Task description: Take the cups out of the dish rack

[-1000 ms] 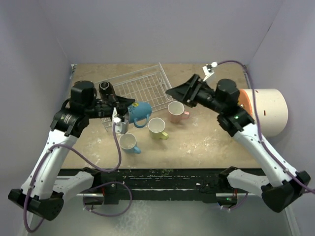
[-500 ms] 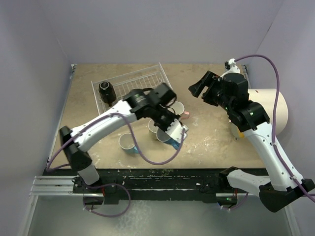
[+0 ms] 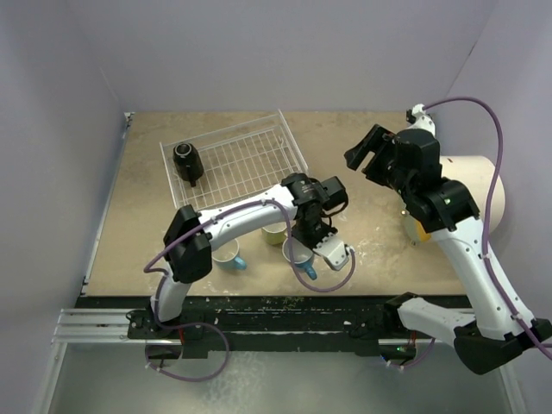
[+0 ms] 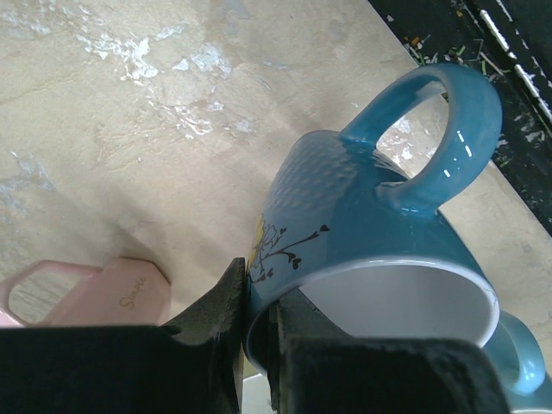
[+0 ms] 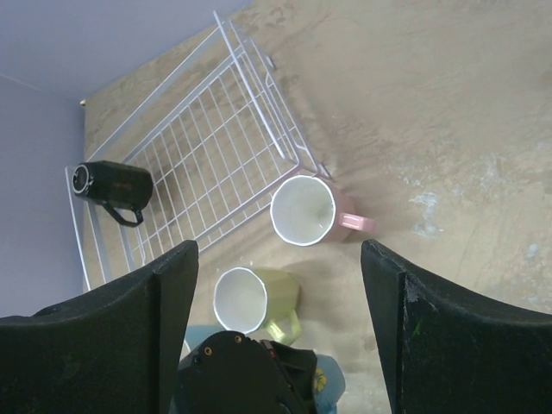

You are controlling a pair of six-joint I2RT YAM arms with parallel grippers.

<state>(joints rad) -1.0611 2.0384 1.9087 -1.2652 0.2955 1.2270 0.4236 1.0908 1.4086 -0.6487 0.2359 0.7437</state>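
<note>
My left gripper (image 4: 259, 321) is shut on the rim of a light blue cup (image 4: 362, 216), one finger inside and one outside. The cup hangs tilted low over the table, its handle pointing toward the table's near edge. From above, this gripper (image 3: 304, 243) and its blue cup (image 3: 298, 257) are in front of the yellow-green cup (image 3: 274, 233). A second light blue cup (image 3: 226, 254) stands to the left. The pink cup (image 5: 304, 210) stands by the corner of the white dish rack (image 5: 216, 155), where a black cup (image 5: 112, 183) lies on its side. My right gripper (image 3: 366, 155) hovers open and empty.
A big cream cylinder (image 3: 470, 197) lies at the right edge behind my right arm. My left arm (image 3: 241, 216) stretches across the table in front of the dish rack (image 3: 237, 159). The table's dark near edge (image 3: 285, 304) runs just below the cups.
My left arm has swung the blue cup from beside the rack rightward and nearer, in front of the yellow-green cup. My right gripper drew back to the right and opened wider.
</note>
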